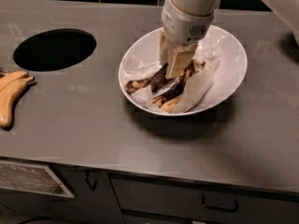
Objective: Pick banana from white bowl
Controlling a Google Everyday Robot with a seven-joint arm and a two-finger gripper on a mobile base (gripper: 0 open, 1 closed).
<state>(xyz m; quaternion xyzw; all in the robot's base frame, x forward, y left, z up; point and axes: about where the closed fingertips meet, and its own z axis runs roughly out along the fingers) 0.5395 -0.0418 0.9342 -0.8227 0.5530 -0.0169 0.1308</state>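
Note:
The white bowl (229, 73) sits on the grey counter, lined with crumpled white paper. The banana (161, 78) lies in it: dark brown-black, limp pieces with dull yellow patches, spreading left and toward the front rim. My gripper (172, 69) reaches down into the middle of the bowl from above. Its cream-coloured fingers (180, 59) stand close together, closed on the upper part of the banana. The banana's lower ends still rest on the paper. The arm hides the back of the bowl's middle.
A round black hole (54, 49) is cut in the counter at the left. Two smooth yellow bananas (10, 94) lie at the far left edge. Drawers with handles (219, 204) run below the counter's front edge. Dark tiles line the back wall.

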